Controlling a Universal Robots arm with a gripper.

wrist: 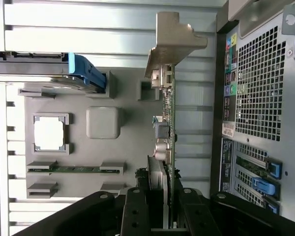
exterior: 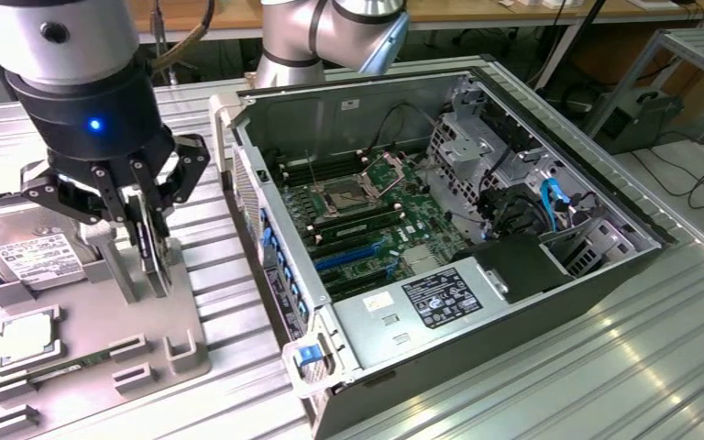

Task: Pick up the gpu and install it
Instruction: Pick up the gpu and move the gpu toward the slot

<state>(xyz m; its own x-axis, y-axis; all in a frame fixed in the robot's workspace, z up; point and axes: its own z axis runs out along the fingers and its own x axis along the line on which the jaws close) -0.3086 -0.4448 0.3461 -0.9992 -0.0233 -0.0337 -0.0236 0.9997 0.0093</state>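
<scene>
Gripper (exterior: 144,215) is seen at the exterior view's left, over the grey holder tray (exterior: 95,339). Its fingers (exterior: 105,197) are pinched on the gpu (exterior: 157,261), one on each flat face. The gpu is held upright and edge-on, just above or in its tray slot; which of the two cannot be told.

In the wrist view the gpu (wrist: 168,113) is shown edge-on: green board, connectors along the edge, silver bracket (wrist: 172,44) at the end far from the gripper (wrist: 164,196).

On the tray (wrist: 103,123) a hard drive (wrist: 49,69) with a blue tab, a CPU (wrist: 49,133) and a memory stick (wrist: 73,169) are parked.

The open computer case (exterior: 450,229) is laid on its side on the slatted metal table (exterior: 645,367), at centre-right of the exterior view, with the motherboard (exterior: 377,220) exposed. Its rear panel (wrist: 265,98) is seen just beside the gpu.
</scene>
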